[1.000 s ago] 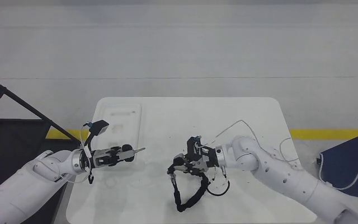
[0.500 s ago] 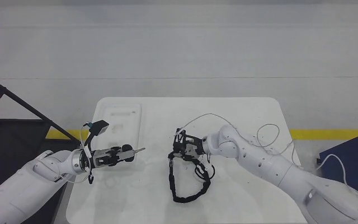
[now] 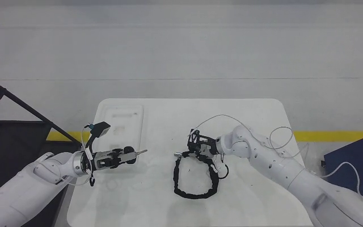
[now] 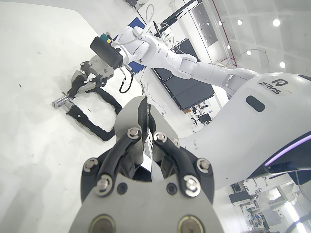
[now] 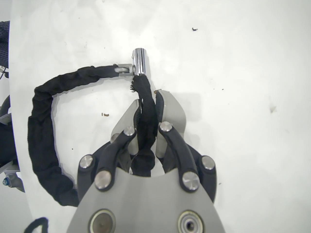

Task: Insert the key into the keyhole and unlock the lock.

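Observation:
A black fabric-sleeved chain lock (image 3: 195,184) lies in a loop on the white table, with its chrome lock cylinder (image 3: 178,154) pointing left. My right gripper (image 3: 190,153) is shut on the sleeve just behind that cylinder (image 5: 139,60); the fabric (image 5: 145,117) runs between its fingers. My left gripper (image 3: 131,154) hovers at the table's left side, shut on a thin metal key (image 3: 140,152) whose blade (image 4: 147,90) points toward the lock. A gap of bare table separates the key from the cylinder (image 4: 58,103).
A white tray (image 3: 122,122) sits at the back left of the table. Loose white cables (image 3: 266,133) arc over the right arm. Small dark crumbs (image 5: 194,29) dot the tabletop. The table's left edge (image 5: 11,73) runs well away from the chain loop.
The right gripper shifted back right and lowered the chain, which now lies spread in a wider loop on the table. The left arm with the key has stayed put.

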Motion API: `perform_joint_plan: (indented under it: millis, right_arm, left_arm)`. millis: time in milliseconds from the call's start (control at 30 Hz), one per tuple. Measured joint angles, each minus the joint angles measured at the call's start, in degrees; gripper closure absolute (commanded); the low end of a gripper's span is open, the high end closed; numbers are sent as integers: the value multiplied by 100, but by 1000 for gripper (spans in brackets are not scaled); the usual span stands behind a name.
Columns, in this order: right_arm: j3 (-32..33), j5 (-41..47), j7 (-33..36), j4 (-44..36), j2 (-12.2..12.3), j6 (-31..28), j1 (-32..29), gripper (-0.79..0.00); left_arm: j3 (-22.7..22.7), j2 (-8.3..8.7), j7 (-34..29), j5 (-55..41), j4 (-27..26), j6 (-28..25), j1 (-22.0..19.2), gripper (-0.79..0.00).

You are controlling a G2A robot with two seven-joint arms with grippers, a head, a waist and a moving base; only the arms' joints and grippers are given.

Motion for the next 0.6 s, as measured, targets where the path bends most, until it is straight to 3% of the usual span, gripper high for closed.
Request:
perform_joint_plan:
  millis: [267, 600]
  right_arm:
    - [347, -375, 381, -794, 249, 176, -277, -785]
    - [359, -953, 1053, -1141, 108, 577, -113, -785]
  left_arm:
    - [0, 0, 0, 0, 0, 0, 0, 0]
    - [0, 0, 0, 0, 0, 0, 0, 0]
